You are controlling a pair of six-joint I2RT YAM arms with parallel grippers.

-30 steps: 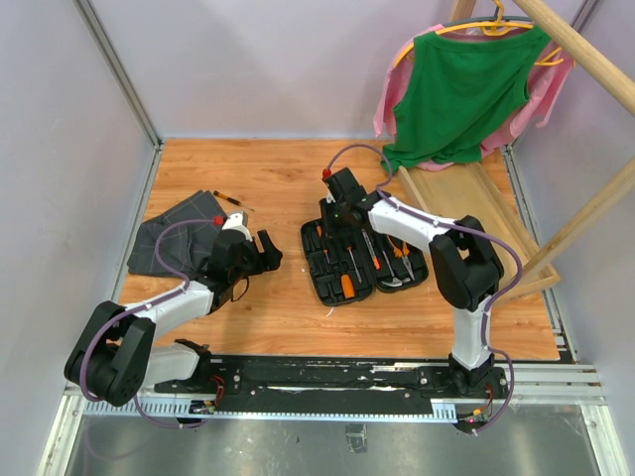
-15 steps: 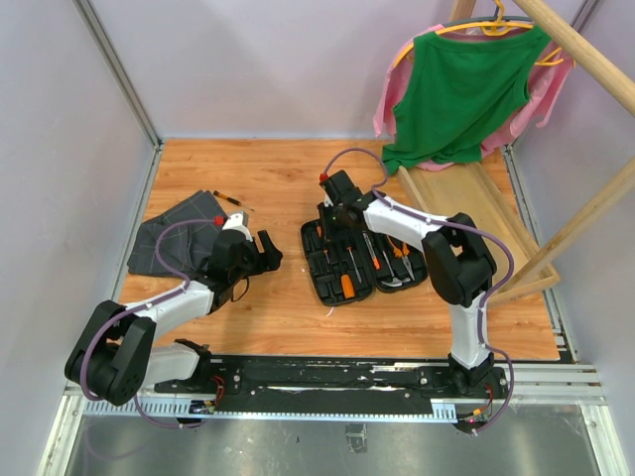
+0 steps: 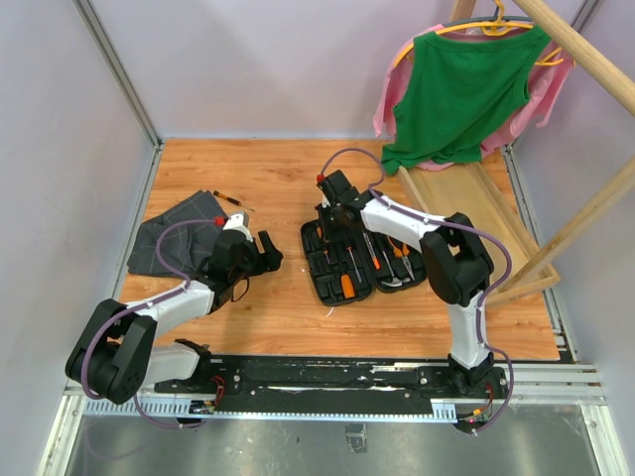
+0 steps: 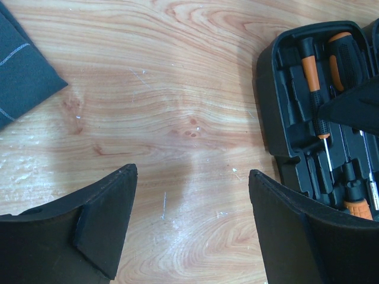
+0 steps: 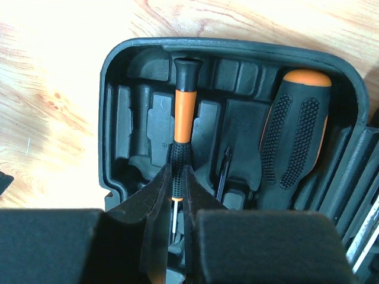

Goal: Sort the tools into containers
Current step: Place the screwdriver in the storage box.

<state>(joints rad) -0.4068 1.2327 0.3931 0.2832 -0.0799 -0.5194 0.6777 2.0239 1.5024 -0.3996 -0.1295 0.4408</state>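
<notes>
Only your right wrist view shows the right fingers (image 5: 148, 201) clamped on the thin orange-and-black screwdriver (image 5: 183, 112) inside the black moulded plastic case (image 5: 237, 71), while the left fingers (image 4: 100, 231) hang wide apart over the wooden tabletop (image 4: 177, 89).

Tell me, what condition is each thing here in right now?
Tool case, open, flat on the table.
Thin screwdriver, in the tool case, pinched by the right gripper.
Fat screwdriver, seated in its slot.
Right gripper, closed on the thin screwdriver.
Left gripper, open, empty.
Cloth, lying folded flat.
Green shirt, hanging up.

No text or label is readable anywhere.
</notes>
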